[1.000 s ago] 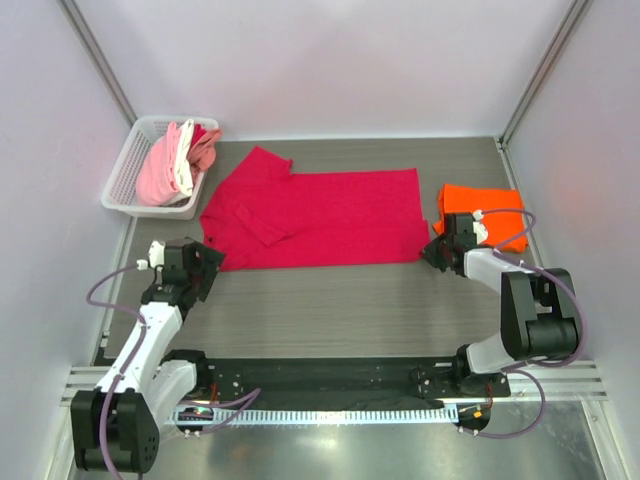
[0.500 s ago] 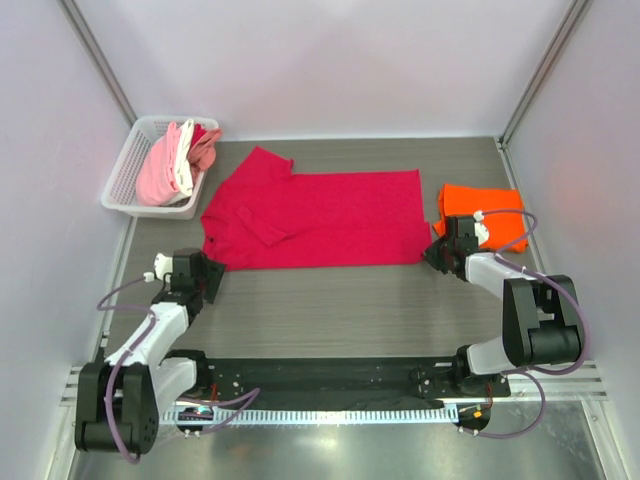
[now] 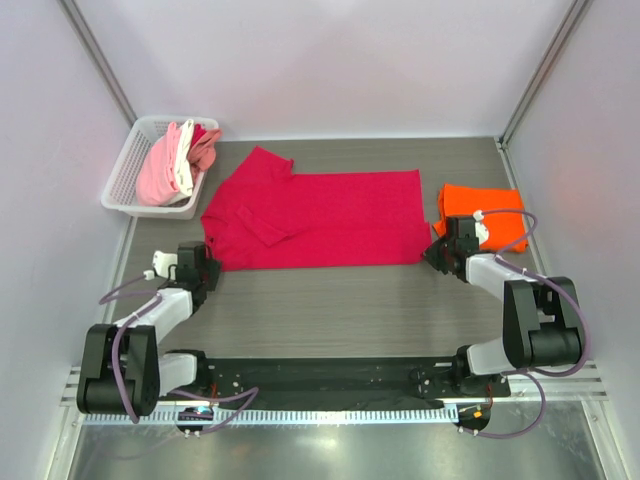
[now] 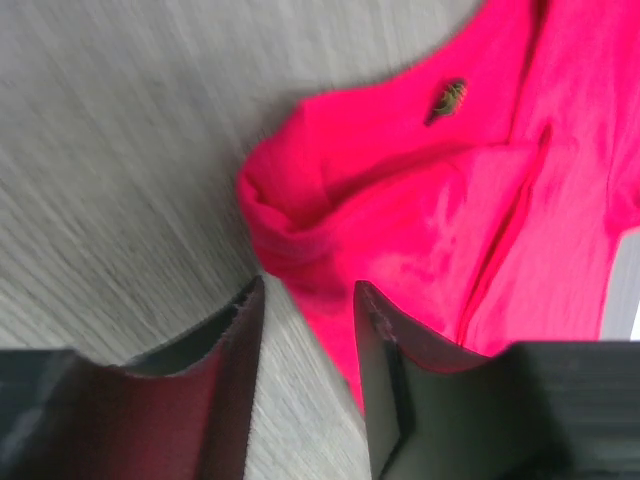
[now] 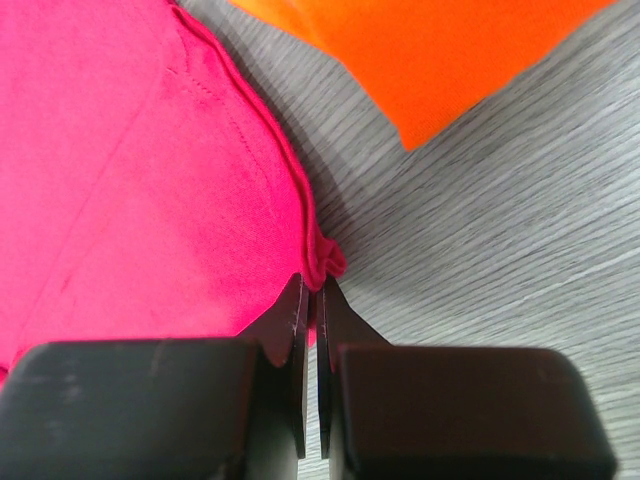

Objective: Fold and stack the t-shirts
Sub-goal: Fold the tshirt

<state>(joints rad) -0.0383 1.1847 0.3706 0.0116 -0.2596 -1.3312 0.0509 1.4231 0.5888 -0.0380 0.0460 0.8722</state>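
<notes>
A crimson t-shirt [image 3: 320,215] lies spread flat across the middle of the table, its dark neck label [image 4: 447,97] showing in the left wrist view. My left gripper [image 3: 198,264] sits low at its near-left corner. Its jaws stand apart [image 4: 305,290], with bare table and the shirt's bunched edge [image 4: 290,240] just ahead of them. My right gripper [image 3: 433,252] is shut on the shirt's near-right corner, with the hem pinched between the fingertips [image 5: 312,285]. A folded orange t-shirt [image 3: 490,212] lies just right of it, also seen in the right wrist view [image 5: 440,50].
A white basket [image 3: 122,175] at the back left holds pink and white shirts [image 3: 168,165]. Walls close in the table on the left, back and right. A dark rail [image 3: 330,375] with the arm bases runs along the near edge.
The left arm has folded down lower, and its gripper has stayed at the shirt's near-left corner. The right arm and both shirts have hardly moved.
</notes>
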